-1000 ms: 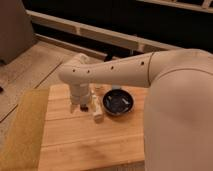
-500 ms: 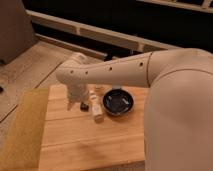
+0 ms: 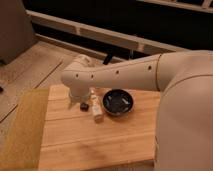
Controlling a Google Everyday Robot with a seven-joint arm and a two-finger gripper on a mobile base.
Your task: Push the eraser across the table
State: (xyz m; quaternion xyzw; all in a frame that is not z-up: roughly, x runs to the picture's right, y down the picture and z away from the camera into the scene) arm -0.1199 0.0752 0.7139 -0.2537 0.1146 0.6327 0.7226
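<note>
1. Arm (image 3: 120,75): it reaches from the large white body at the right, leftward over the far part of the table (image 3: 100,145); its rounded bend stands above the far left corner of the tabletop.
2. Gripper (image 3: 77,98): it hangs below that bend, well above the wood near the far left corner; the arm covers most of it; whether it is open or closed cannot be told.
3. Eraser (image 3: 84,106): a small black block, it lies flat on the table just to the near right of the gripper; whether the two touch cannot be told.
4. Cream block (image 3: 97,111): it lies just right of the eraser, long side running away from the camera; the eraser sits between it and the gripper.
5. Bowl (image 3: 118,101): dark and upright, it stands just right of the cream block on the far half of the table.
6. Mat (image 3: 20,130): yellow-tan, it lies along the left edge of the table.
7. Change against one second ago: the eraser then sat partly tucked under the gripper; it now shows more fully but lies in the same place.
8. Unchanged against one second ago: the cream block and the bowl keep their places; the arm keeps nearly the same pose.
</note>
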